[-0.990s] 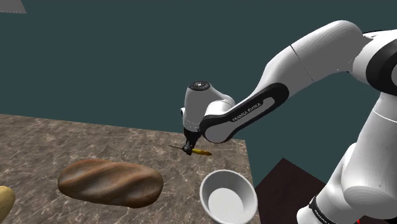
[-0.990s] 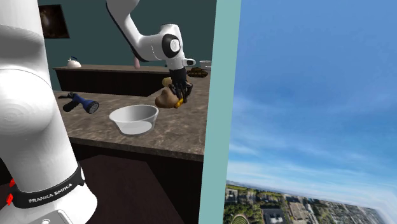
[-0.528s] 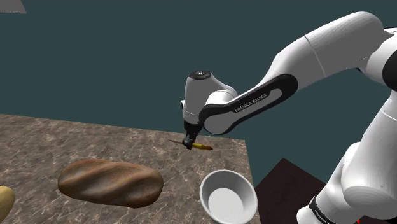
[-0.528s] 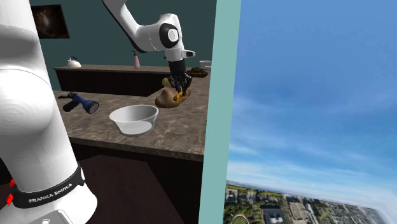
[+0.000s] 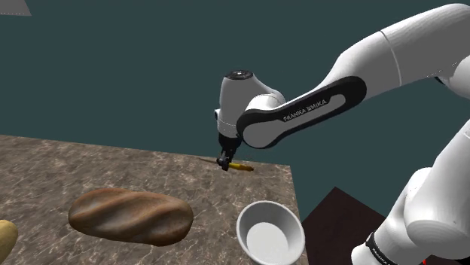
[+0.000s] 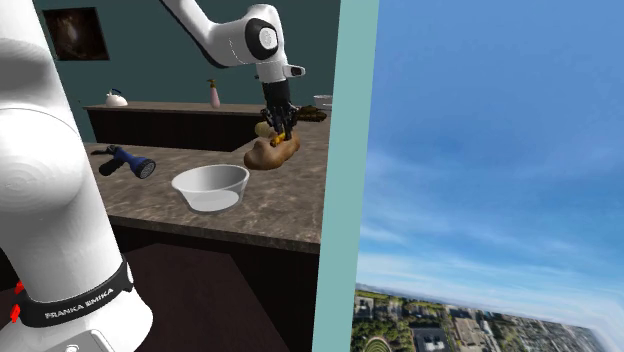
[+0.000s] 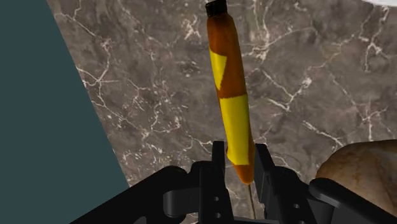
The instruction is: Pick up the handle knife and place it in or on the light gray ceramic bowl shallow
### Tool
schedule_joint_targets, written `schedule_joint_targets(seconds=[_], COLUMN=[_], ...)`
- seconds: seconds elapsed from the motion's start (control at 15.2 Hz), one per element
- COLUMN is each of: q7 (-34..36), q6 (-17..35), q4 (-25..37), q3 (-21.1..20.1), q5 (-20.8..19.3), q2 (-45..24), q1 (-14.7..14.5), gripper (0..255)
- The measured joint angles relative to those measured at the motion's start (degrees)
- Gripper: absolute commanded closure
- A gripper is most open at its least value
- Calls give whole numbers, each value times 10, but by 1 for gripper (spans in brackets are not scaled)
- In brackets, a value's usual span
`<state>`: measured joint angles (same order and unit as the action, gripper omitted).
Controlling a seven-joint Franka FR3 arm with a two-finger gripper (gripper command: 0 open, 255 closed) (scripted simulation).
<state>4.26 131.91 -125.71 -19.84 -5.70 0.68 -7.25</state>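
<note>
Aloft, arm (image 5: 316,109) arched, gripper (image 5: 224,162) pointing down, clasping knife (image 5: 240,166) above counter (image 5: 90,166).

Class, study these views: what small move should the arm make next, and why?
Probably carry the knife sideways toward the bowl, keeping this height. The gripper is shut on the knife's yellow-and-orange handle, it hangs above the marble-patterned counter, and the bowl sits apart, toward the shoulder view's lower right.
</note>
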Motion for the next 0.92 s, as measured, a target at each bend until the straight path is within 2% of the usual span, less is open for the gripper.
schedule_joint_targets(seconds=[0.46,0.92], q7=[9,30], q6=[8,-19], q4=[-131,-248], q3=[-17,-34], q5=[56,124], q2=[129,277], q1=[-31,-93], gripper=[255,255])
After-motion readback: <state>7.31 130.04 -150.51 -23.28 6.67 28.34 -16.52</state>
